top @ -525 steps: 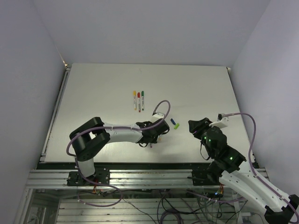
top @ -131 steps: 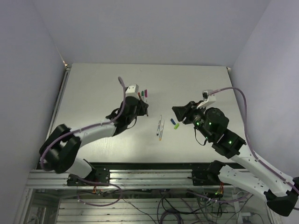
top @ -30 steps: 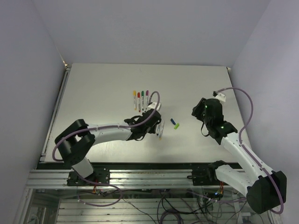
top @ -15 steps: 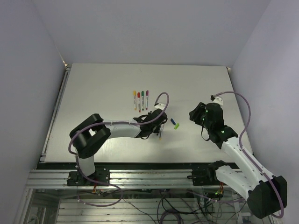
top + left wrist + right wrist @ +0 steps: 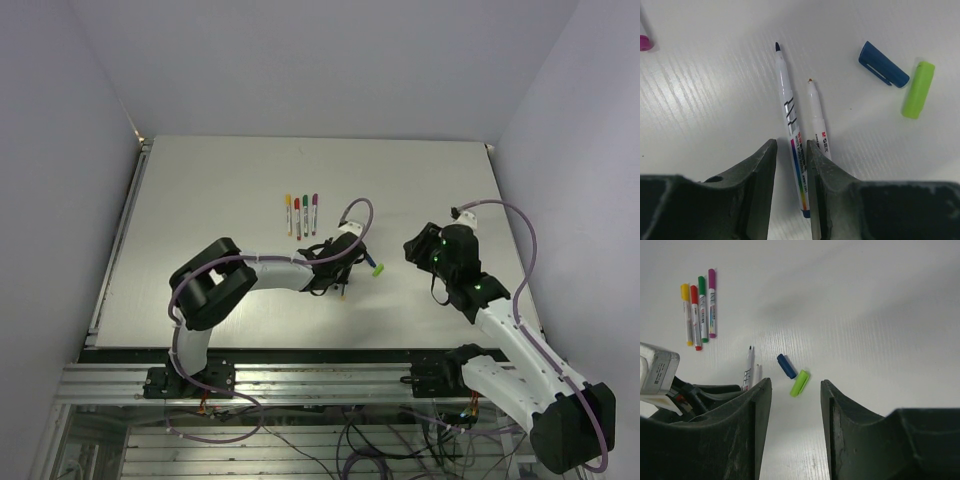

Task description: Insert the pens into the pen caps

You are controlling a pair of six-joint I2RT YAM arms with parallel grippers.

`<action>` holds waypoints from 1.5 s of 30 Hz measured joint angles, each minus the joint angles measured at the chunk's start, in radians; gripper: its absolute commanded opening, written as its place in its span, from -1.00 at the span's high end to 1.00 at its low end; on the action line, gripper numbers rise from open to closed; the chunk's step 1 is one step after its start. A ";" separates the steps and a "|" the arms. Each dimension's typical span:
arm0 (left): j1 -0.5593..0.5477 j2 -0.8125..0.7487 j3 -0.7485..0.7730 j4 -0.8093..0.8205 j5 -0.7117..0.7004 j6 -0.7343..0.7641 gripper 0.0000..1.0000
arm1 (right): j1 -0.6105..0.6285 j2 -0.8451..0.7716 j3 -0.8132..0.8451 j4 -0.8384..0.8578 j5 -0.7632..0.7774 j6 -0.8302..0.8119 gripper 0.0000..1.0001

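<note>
**Top external view.** The row of four capped pens (image 5: pixel 305 214) lies on the table (image 5: pixel 200 200) beyond the grippers. Their barrels are parallel, with long axes running near to far and coloured caps at the far end. This placement probably keeps finished items apart from the work zone. The left gripper (image 5: pixel 341 280) is low over the table centre. The light green cap (image 5: pixel 377 269) lies just beside it, between the two grippers. The right gripper (image 5: pixel 413 247) faces that cap from the right.

**Left wrist view.** The jaws are partly open and straddle the rear half of the dark-tipped pen (image 5: pixel 788 107), which lies flat on the table. A slit shows along its left side, so no clamp is made. Straddling the rear likely leaves the nib end free for capping. The pen's long axis runs along the fingers, nib pointing away. The second pen (image 5: pixel 817 122) lies just beside it on the right, nearly parallel, nib also pointing away. The blue cap (image 5: pixel 883 70) lies diagonally, near the light green cap.

**Right wrist view.** The jaws stand wide apart with nothing between them. They are aimed at both caps, probably ready to take one.
</note>
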 measured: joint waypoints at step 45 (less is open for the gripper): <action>0.071 -0.027 -0.046 -0.009 0.173 -0.007 0.86 | 0.000 0.338 0.173 -0.043 -0.177 -0.146 0.58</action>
